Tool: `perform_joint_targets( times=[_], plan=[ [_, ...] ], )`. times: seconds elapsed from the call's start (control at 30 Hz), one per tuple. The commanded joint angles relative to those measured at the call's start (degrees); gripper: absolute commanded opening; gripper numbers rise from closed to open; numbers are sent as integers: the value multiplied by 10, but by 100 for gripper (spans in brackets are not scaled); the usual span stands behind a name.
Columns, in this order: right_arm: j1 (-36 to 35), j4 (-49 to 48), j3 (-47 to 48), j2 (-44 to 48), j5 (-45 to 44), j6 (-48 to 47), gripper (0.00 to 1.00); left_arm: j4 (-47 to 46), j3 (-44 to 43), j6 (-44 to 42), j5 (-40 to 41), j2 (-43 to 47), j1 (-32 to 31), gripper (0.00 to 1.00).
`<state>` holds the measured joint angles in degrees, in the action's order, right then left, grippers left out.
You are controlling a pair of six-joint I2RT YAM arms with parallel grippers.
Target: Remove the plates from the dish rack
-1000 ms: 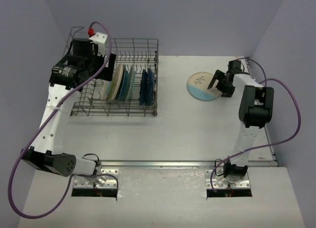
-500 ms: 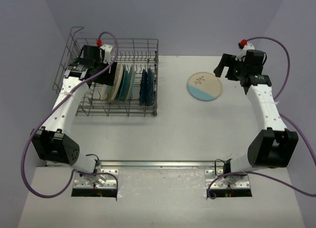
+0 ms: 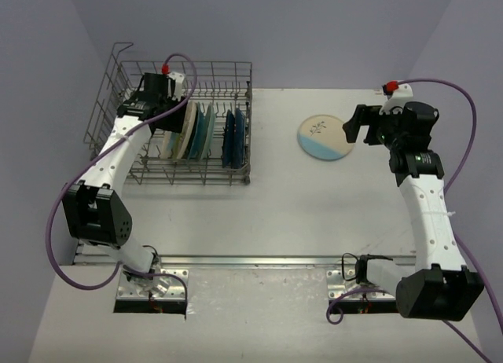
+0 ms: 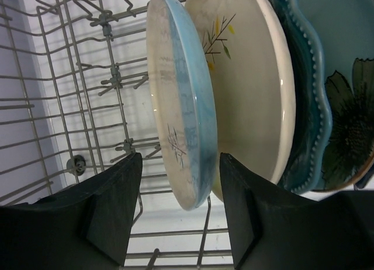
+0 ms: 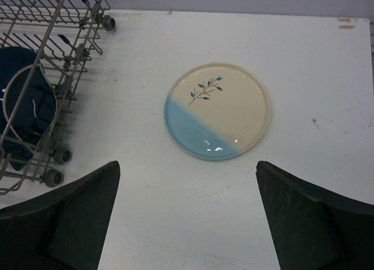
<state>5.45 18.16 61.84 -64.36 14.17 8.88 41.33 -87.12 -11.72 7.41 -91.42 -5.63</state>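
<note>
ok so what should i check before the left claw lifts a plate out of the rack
1. End plate between the left claw tips: ok.
2. Its fingers gripping that plate: not ok, gaps show on both sides.
3. Its inner finger clear of the next plate: cannot tell.
4. End plate standing on edge in the rack: ok.
5. Right claw open, above and off the table plate: ok.
6. Bare table beside that plate for a set-down: ok.
</note>
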Motion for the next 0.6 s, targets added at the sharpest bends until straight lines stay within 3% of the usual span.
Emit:
perform_joint_targets(
  times=[0.0, 0.17, 0.47, 0.57],
  plan=[
    [-2, -12, 5, 15, -11, -23, 99, -48, 10, 5, 3, -19, 3, 54],
    [-2, 14, 4, 6, -36, -12, 99, -67, 16, 17, 7, -37, 3, 49],
    [-2, 17, -15, 26, -10, -19, 99, -98, 27, 14, 20, -40, 3, 26],
    [-2, 17, -21, 28, -7, -12, 99, -94, 22, 15, 25, -37, 2, 14]
  ],
)
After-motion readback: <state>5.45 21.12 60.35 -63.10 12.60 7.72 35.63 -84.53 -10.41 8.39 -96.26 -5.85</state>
